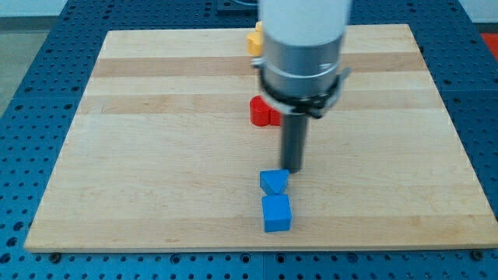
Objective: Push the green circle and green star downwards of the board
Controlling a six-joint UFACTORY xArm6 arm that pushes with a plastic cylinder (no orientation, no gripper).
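Observation:
No green circle or green star shows in the camera view; the arm's body may hide them. My tip (294,169) touches the board just above and right of a blue triangle block (273,182). A blue cube (276,213) lies directly below the triangle, near the board's bottom edge. A red block (262,112) sits above my tip, partly hidden behind the arm. A yellow block (254,39) near the board's top edge is mostly hidden by the arm.
The wooden board (156,155) rests on a blue perforated table (31,62). The arm's wide white and grey body (302,54) covers the top middle of the board.

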